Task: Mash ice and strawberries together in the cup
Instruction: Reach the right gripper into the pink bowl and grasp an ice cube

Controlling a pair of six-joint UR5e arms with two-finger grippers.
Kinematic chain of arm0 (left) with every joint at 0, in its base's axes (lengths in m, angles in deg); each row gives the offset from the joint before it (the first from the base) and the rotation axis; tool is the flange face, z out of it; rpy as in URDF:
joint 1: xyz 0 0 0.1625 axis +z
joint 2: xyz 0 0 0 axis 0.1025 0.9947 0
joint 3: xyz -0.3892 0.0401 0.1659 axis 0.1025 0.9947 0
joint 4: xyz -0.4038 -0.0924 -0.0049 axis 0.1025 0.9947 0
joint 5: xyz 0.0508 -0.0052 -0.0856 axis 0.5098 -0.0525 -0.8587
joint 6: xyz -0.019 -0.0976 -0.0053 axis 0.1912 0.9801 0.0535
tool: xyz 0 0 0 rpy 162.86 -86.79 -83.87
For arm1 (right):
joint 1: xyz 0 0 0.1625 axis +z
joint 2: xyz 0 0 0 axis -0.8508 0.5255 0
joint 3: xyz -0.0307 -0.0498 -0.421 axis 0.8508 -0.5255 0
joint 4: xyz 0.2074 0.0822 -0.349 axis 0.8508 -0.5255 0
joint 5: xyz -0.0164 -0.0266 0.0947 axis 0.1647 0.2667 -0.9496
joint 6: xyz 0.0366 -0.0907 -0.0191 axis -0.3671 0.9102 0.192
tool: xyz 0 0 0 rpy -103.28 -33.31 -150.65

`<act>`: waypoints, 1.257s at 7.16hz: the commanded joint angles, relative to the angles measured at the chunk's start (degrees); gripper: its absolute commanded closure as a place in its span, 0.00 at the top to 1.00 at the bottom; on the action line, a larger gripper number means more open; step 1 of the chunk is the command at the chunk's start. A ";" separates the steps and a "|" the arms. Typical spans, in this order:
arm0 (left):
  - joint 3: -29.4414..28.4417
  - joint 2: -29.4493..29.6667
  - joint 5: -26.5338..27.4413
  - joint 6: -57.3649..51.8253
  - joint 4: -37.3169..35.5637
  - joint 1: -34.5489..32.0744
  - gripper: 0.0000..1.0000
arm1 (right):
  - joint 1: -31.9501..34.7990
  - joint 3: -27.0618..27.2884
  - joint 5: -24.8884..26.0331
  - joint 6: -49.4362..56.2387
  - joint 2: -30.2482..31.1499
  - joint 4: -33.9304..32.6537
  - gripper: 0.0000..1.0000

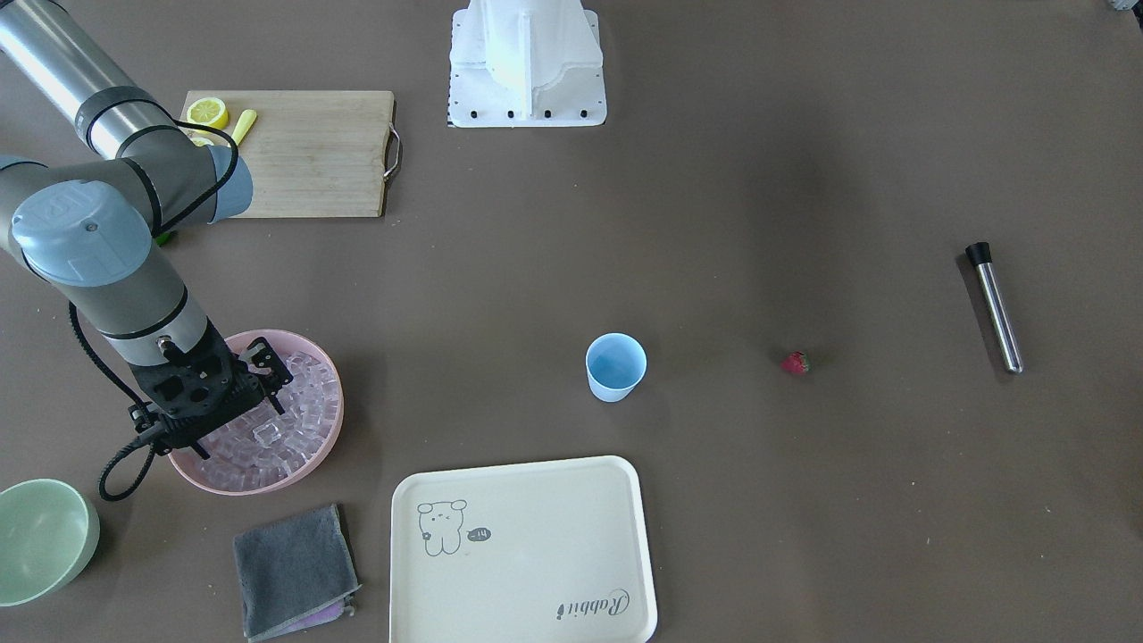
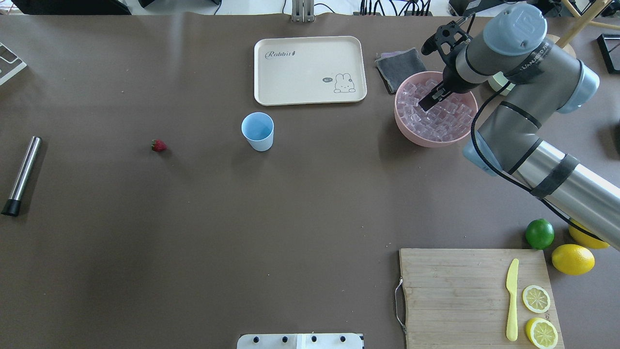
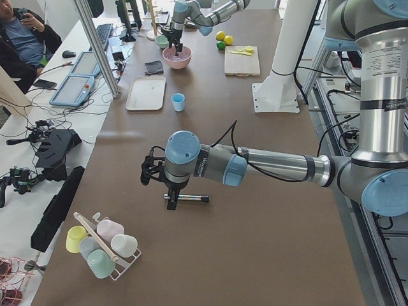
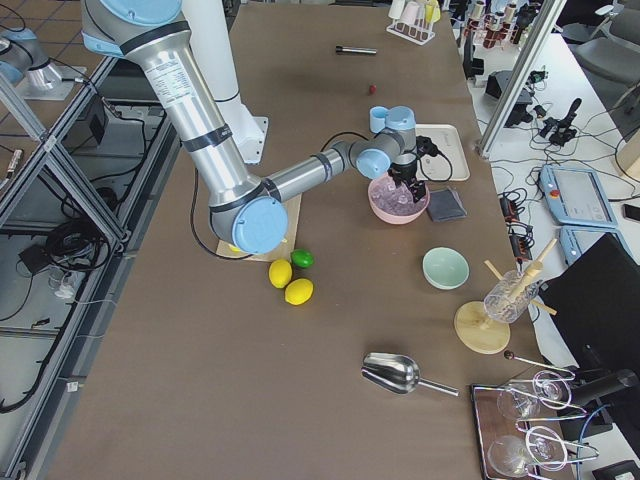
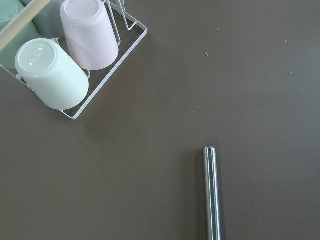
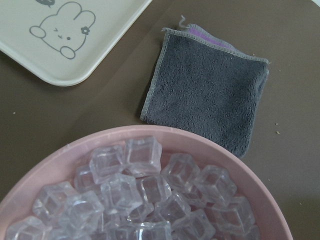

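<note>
The light-blue cup (image 1: pixel 615 366) stands upright and empty in the middle of the table, and it also shows in the overhead view (image 2: pixel 257 131). The small red strawberry (image 1: pixel 795 363) (image 2: pixel 158 145) lies alone on the table, apart from the cup. Ice cubes (image 1: pixel 304 393) fill a pink bowl (image 1: pixel 330 433). My right gripper (image 1: pixel 243 427) is open, its fingertips above the ice (image 2: pixel 436 118). My left gripper (image 3: pixel 169 205) hovers over a steel muddler (image 3: pixel 191 198); I cannot tell whether it is open or shut.
A cream tray (image 1: pixel 536 554) lies near the cup. A grey cloth (image 1: pixel 295 572) and a pale-green bowl (image 1: pixel 40 540) sit beside the pink bowl. A cutting board (image 2: pixel 465 295) holds lemon slices and a knife, with a lime (image 2: pixel 539 233) and lemons beside it. A cup rack (image 5: pixel 75 60) stands near the muddler (image 5: pixel 211 195).
</note>
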 commanded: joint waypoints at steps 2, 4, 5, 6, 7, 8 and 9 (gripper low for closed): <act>0.26 -0.03 0.00 0.00 -0.01 -0.09 0.98 | -1.57 -2.86 0.61 0.78 -0.29 3.32 0.85; 0.17 0.15 0.00 0.09 -0.01 -0.09 0.98 | -1.92 -2.68 0.52 0.95 -0.12 3.41 0.57; 0.26 0.15 0.00 0.09 -0.01 -0.09 0.98 | -1.66 -1.99 0.26 0.78 -0.29 3.32 0.41; 0.26 0.06 0.00 0.00 0.07 -0.09 0.98 | -1.49 -1.81 0.17 0.52 -0.29 3.24 0.34; 0.26 -0.03 0.00 0.00 0.08 -0.09 0.98 | -1.40 -1.72 0.34 -0.44 -0.29 3.32 0.28; 0.26 -0.03 0.00 0.00 0.08 -0.09 0.98 | -1.40 -1.80 0.43 -1.76 -0.29 3.24 0.26; 0.26 -0.03 0.00 0.09 0.08 -0.09 0.98 | -1.40 -1.80 0.43 -1.86 -0.21 3.23 0.26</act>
